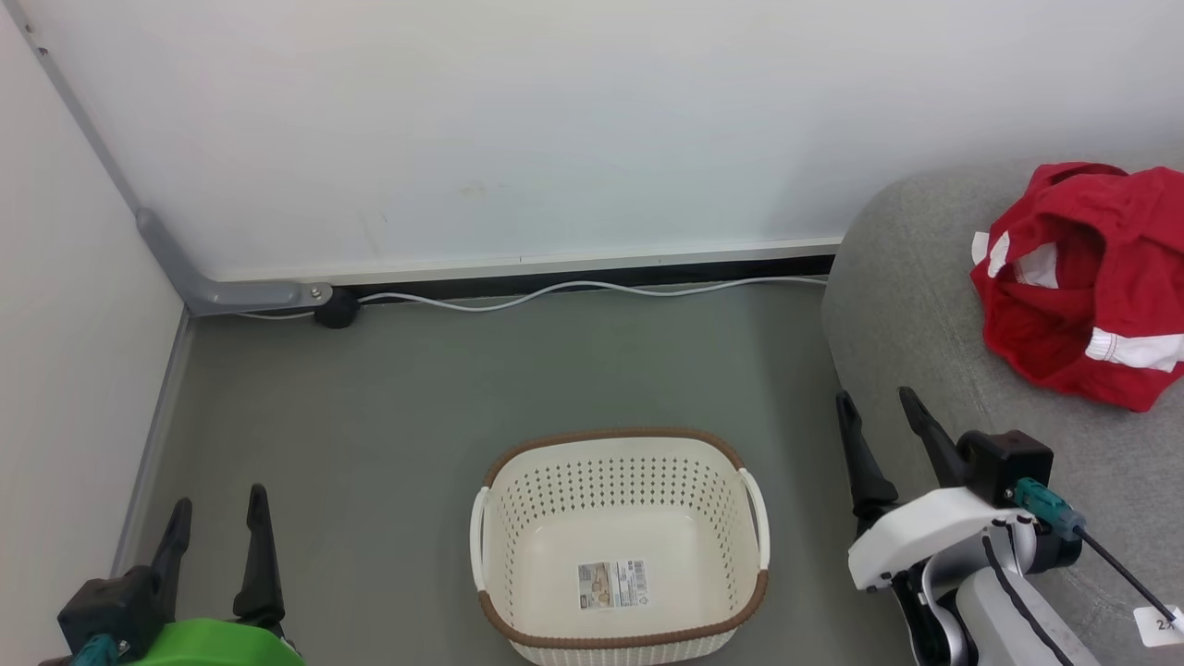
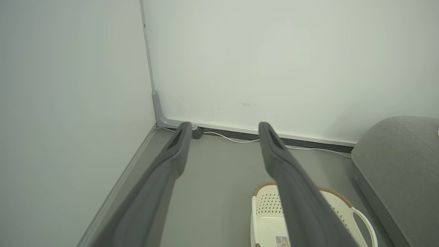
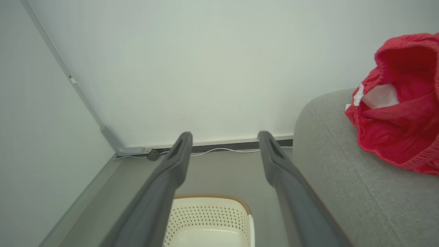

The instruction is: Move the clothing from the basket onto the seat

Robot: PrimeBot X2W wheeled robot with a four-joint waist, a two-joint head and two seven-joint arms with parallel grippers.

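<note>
- We're looking at the clothing [image 1: 1078,277], and it's sitting up on the seat [image 1: 916,305], bunched into a red heap with white bits poking out, far right in the head view.
- The basket [image 1: 615,433] is standing on the floor [image 1: 388,416] right in front of us. Nothing is lying in it, and the barcode label [image 1: 612,585] on its bottom is showing plainly.
- Our right jaws are standing wide apart and gripping nothing. They're hovering by the seat's near edge, between the basket and the heap.
- From those jaws the heap is lying ahead and off to the right. It's near, but nothing is touching it.
- Our left jaws are also standing wide apart and empty. They're hanging over the floor on the other side of the basket, well apart from the clothing.
- So the basket is sitting between the two pairs of jaws, and the right pair is clearly the nearer one to the fabric.
- We're not calling a long axis on the heap, since it's too crumpled to tell which way it's running.
- Our guess is that the job is looking done. If any tidying is coming, we're betting on a short forward-right reach from the right side, not a long stretch across the basket from the left.
</note>
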